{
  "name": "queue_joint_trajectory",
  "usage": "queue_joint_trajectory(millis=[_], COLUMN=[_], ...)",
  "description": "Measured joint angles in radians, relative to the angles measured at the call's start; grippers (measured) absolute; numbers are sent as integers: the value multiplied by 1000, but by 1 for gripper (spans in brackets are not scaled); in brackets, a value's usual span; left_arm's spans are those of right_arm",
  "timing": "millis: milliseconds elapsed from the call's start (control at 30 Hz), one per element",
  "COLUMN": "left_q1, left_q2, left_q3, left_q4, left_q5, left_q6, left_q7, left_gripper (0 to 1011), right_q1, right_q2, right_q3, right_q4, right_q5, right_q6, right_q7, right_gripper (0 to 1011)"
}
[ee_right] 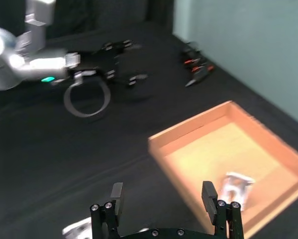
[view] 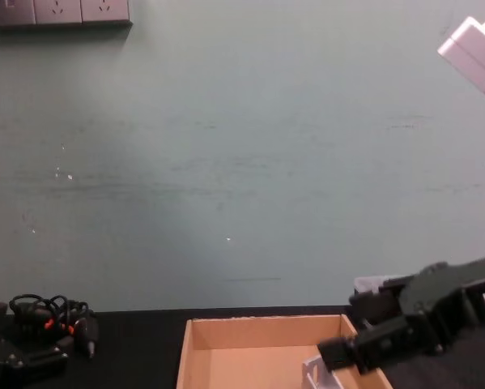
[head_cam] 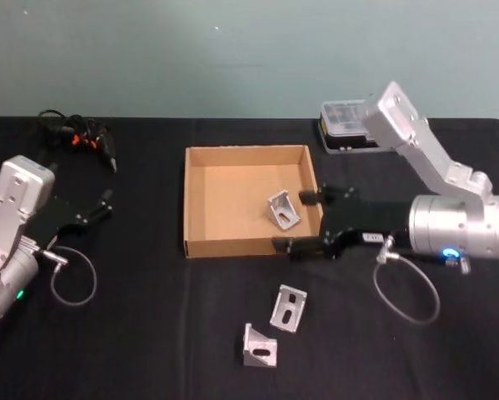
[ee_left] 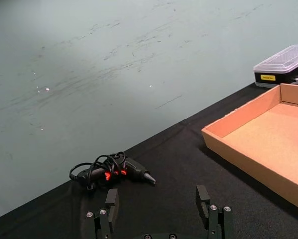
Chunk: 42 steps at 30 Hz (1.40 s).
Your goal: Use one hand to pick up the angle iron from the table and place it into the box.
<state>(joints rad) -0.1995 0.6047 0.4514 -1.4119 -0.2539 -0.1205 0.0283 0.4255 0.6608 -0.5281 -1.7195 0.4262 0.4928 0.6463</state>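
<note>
The tan box sits mid-table on the black table. One silver angle iron lies inside it near the right wall, also seen as the angle iron in the right wrist view. Two more angle irons lie on the table in front of the box. My right gripper hovers open and empty over the box's right front corner, beside the angle iron inside. Its fingers stand apart with nothing between them. My left gripper rests parked at the left, open.
A tangle of black cables with orange marks lies at the back left. A small clear-lidded plastic case stands behind the box at the right. A grey cable loop hangs from the right arm.
</note>
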Motion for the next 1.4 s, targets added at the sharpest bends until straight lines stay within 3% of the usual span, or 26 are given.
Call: queue_joint_trajectory(millis=[300, 567, 933, 1400], left_q1=[0, 0, 0, 0], left_q2=[0, 0, 0, 0], left_q3=[0, 0, 0, 0], left_q4=[0, 0, 0, 0], left_q5=[0, 0, 0, 0], left_q6=[0, 0, 0, 0], left_q7=[0, 0, 0, 0], left_gripper=[1011, 1011, 1011, 1011], right_q1=[22, 33, 52, 104], right_q2=[75, 99, 93, 46], right_q3=[-72, -117, -167, -227], right_q4=[-32, -3, 69, 184], right_q5=[36, 40, 43, 42], right_q6=[61, 87, 80, 29], right_q7=[118, 135, 139, 133], right_gripper=[1000, 1000, 1000, 1000])
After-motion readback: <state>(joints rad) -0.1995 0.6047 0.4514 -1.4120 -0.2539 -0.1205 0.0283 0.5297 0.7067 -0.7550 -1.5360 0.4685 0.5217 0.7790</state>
